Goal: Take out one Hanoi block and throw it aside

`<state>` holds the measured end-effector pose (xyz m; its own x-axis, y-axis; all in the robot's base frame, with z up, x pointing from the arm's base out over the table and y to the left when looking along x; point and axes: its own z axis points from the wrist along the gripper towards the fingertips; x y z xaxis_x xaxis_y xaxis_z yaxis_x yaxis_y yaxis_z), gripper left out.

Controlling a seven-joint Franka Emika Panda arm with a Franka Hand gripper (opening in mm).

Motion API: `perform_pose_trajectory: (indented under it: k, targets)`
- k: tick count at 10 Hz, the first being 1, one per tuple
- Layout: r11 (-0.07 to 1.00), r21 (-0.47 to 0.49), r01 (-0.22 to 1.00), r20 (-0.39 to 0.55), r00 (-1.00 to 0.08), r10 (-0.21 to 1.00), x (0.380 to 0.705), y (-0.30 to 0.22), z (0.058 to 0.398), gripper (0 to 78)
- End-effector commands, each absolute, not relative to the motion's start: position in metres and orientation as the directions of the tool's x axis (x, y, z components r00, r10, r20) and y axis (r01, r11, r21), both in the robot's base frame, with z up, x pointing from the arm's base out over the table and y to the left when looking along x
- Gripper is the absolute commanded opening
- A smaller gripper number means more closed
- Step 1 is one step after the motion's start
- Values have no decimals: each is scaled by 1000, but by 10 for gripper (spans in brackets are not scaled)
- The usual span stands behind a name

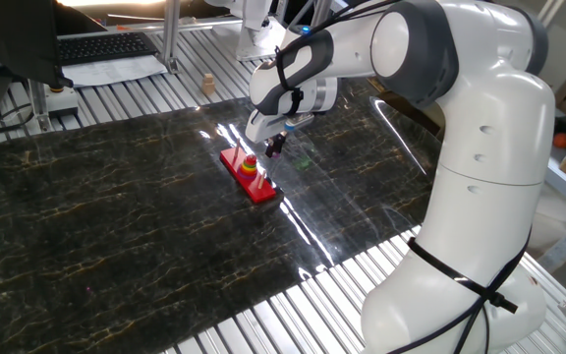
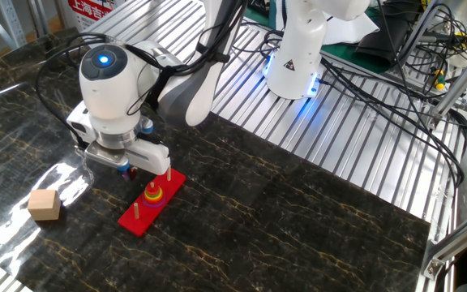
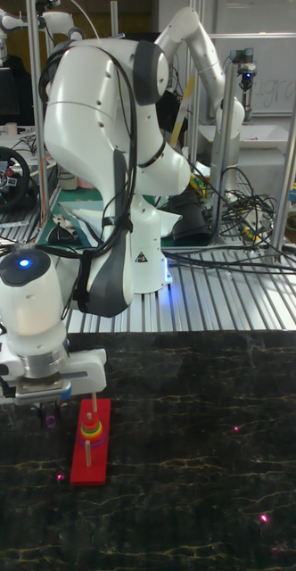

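We see the gripper [image 3: 50, 414] hanging low over the dark marbled table [image 2: 298, 219], just off the far end of the red base [image 2: 150, 203]. In the tall fixed view it sits at lower left, with the stack of coloured rings just to its right on the middle peg. In the other fixed view the gripper [image 2: 128, 169] lies up and to the left of the stack, beside the peg at the base's upper right end.

The Hanoi block [image 3: 92, 418] we want is the small piece at the fingertips; at this size we cannot make out its colour or hole with any certainty. It is held in the gripper, off the pegs.

The fingers are nearly closed, though the wrist housing partly hides them. A small purplish piece appears to be between them.

We judge that the coming move turns on holding the hand still and opening the fingers to let the block go.
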<state>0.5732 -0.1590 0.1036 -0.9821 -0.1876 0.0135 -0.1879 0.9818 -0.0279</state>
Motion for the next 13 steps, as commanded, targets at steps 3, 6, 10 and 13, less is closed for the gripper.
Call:
perform_pose_trajectory:
  k: [3, 6, 10, 13]
  targets:
    - [984, -32, -176, 1, -984, -176, 574, -160, 105, 11]
    - [984, -31, -174, -1, -985, -174, 574, -159, 103, 11]
    - [984, -31, -174, -3, -985, -174, 574, -159, 103, 774]
    - [984, -31, -174, -3, -985, -174, 574, -159, 103, 774]
